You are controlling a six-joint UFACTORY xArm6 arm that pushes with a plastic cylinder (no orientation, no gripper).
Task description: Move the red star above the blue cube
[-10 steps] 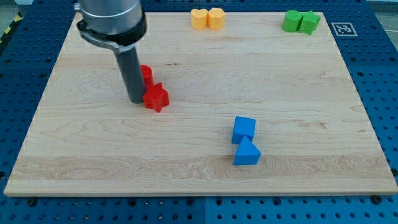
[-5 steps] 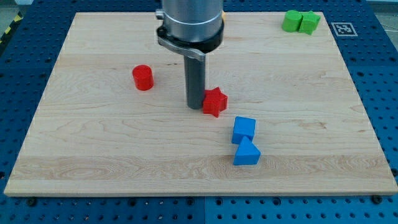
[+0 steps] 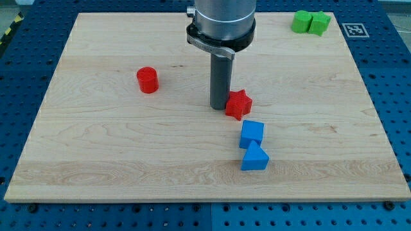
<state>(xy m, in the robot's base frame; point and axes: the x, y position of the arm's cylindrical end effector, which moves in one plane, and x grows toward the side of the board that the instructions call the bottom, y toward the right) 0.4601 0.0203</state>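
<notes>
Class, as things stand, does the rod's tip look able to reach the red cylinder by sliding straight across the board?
Probably yes. My tip rests against the left side of the red star, and the bare board between it and the red cylinder holds no block.

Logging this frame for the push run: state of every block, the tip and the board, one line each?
my tip: down on the board, touching the red star's left side.
red star: flat, just above the blue cube, slightly left of it.
blue cube: flat, touching the blue triangular block.
blue triangular block: below the cube.
red cylinder: upright, alone at left.
green blocks: paired, top right.
board: level.
</notes>
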